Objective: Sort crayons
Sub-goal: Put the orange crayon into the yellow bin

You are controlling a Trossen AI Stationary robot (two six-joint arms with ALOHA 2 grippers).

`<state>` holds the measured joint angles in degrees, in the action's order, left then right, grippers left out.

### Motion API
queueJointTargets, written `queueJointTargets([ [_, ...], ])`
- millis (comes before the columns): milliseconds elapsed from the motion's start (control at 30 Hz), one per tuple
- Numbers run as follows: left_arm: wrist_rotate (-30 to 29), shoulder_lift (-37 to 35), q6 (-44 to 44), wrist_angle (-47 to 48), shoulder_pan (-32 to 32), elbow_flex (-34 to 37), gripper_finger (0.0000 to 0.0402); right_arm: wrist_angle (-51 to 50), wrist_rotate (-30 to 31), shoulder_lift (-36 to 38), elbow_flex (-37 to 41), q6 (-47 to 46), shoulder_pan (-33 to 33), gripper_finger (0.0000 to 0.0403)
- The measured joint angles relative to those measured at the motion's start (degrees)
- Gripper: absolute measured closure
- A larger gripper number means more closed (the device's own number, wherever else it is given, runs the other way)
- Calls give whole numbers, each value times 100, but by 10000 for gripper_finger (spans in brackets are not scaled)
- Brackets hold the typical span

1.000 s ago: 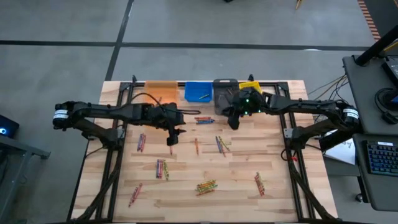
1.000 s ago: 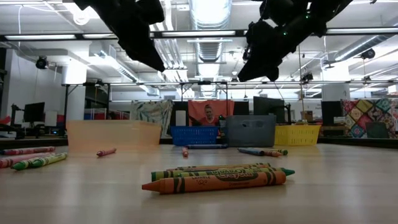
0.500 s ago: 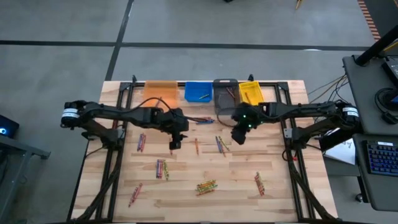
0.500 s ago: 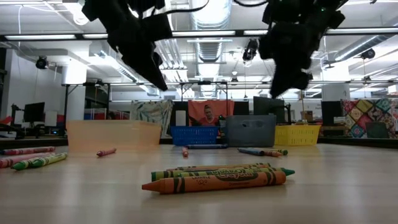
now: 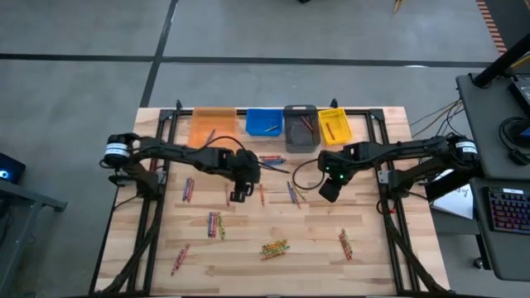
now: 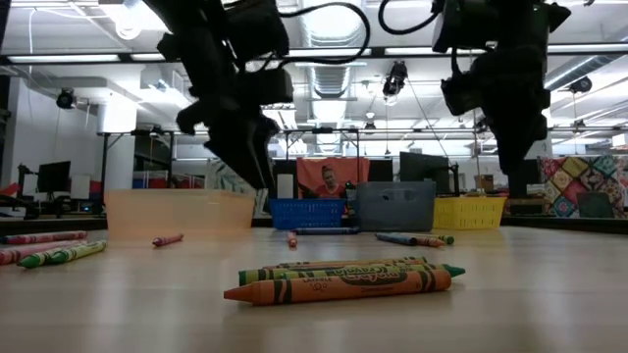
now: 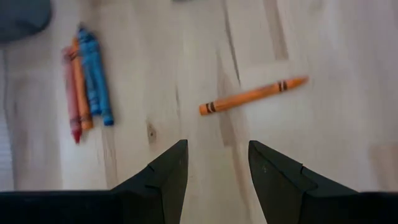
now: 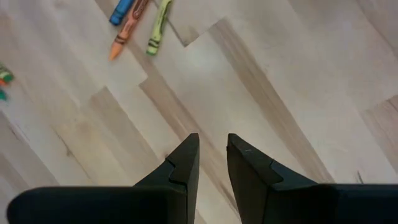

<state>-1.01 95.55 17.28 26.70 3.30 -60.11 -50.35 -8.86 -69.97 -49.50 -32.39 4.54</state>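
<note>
Where overhead blurs, lone orange crayon [image 7: 252,96] underwrist.

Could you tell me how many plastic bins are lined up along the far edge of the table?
4, side by side in the high view: the orange bin at the left, then the blue bin, the grey bin, and the yellow bin at the right. None appears hidden.

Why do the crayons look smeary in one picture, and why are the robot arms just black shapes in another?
Left wrist view: the orange crayon and the cluster of crayons are soft and streaked, blurred. Low view: bright ceiling lights shine from behind, so the arms show as dark silhouettes, while the near crayons on the table look sharp. High view: even light, faint shadows.
</note>
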Motion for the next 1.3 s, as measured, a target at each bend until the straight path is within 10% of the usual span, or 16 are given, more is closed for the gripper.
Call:
queueJointTargets([
  [400,24,810,2237,-473,-51,-20,251,5,350,0,9,63,-297,330],
  [1300,551,830,3364,-1138,-40,-20,251,164,703,0,11,-89,-505,330],
])
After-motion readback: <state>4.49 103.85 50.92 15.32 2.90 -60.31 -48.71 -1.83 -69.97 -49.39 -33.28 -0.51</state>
